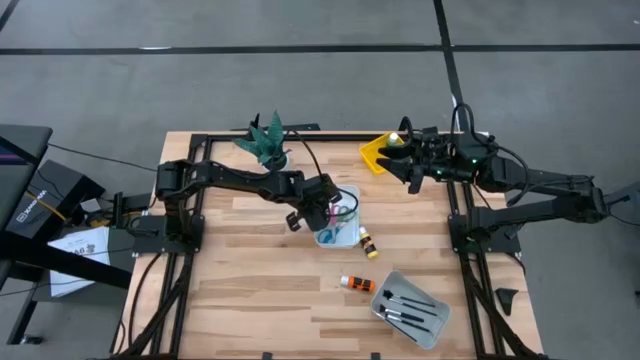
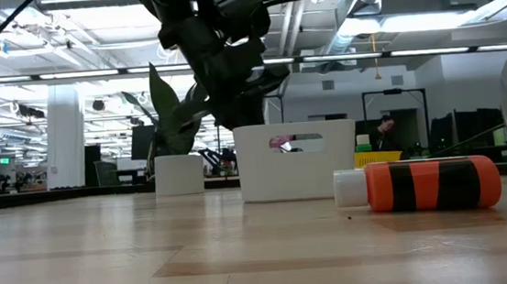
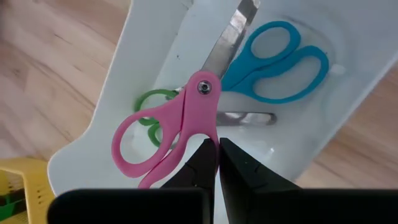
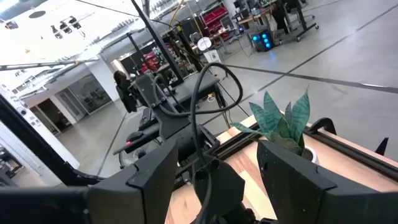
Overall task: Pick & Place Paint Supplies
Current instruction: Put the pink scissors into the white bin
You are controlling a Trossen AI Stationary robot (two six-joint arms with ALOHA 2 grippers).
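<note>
Pink-handled scissors (image 3: pixel 168 134) hang pinched in the closed left end effector (image 3: pixel 217 163) above the white plastic tray (image 3: pixel 124 81), where blue (image 3: pixel 280 62) and green (image 3: pixel 149 106) scissors already lie. Nearby, two paint bottles (image 1: pixel 357 284) remain on the tabletop (image 1: pixel 250 290). Right end effector (image 1: pixel 407 160) waits open.

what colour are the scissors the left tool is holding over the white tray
Pink scissors, pinched in the left tool above the white tray; the left wrist view shows it best.
</note>
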